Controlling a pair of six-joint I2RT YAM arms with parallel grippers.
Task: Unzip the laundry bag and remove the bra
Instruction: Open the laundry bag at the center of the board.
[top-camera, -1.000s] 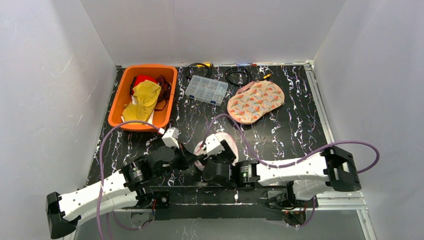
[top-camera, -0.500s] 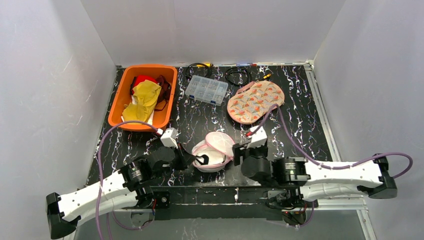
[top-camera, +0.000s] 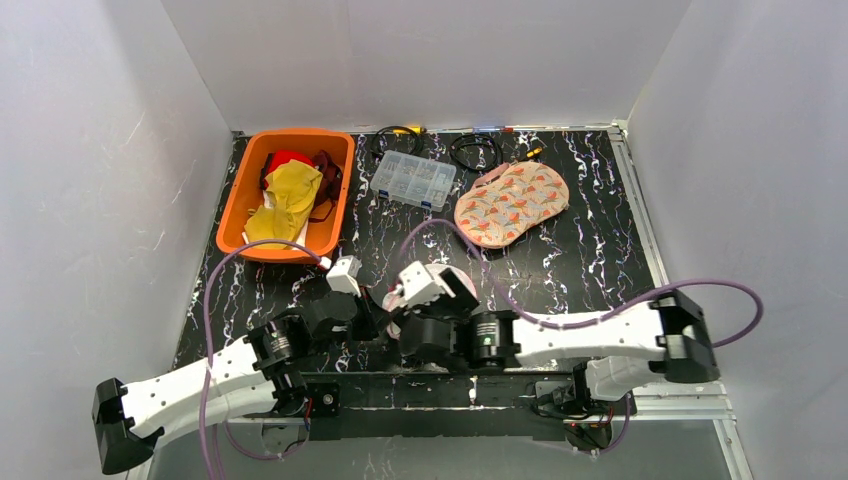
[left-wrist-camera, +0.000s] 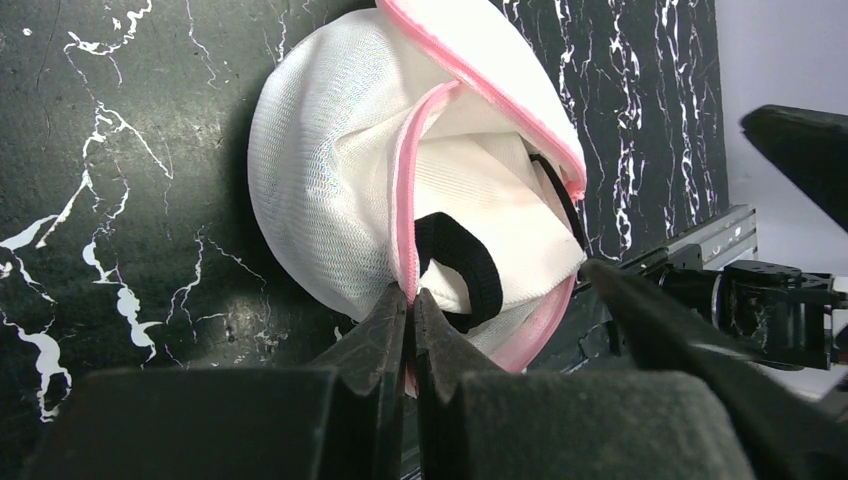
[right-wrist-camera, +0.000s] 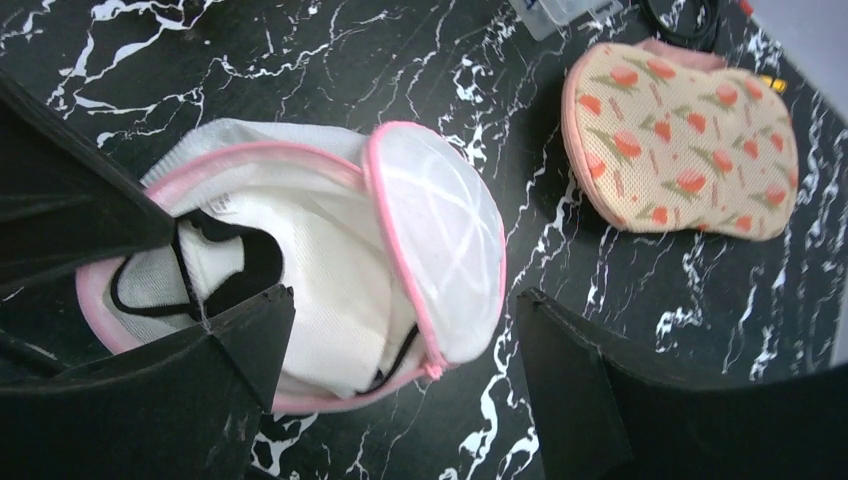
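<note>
The bag (left-wrist-camera: 330, 200) lies unzipped on the surface (right-wrist-camera: 300, 60) by the arm bases, so you're halfway. Your left claw (left-wrist-camera: 410, 295) pinches its edge. Your right claw (right-wrist-camera: 400, 310) hangs spread over the bra (left-wrist-camera: 465, 250), which is inside and not yet pulled out.

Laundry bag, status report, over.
Left end effector shut on laundry bag rim. Right end effector open above it. Bag unzipped, bra inside. Nothing blocking.

**Pink-trimmed white laundry bag (right-wrist-camera: 440, 220) on a black, white-veined table (top-camera: 590, 250)**
The bag's mesh was white and its edging pink; the bra (left-wrist-camera: 470, 245) inside showed white fabric and black straps. An orange bin (top-camera: 232, 212) held yellow and red cloth (top-camera: 290, 190). The pouch (top-camera: 512, 203) was beige with orange-red tulips.
</note>
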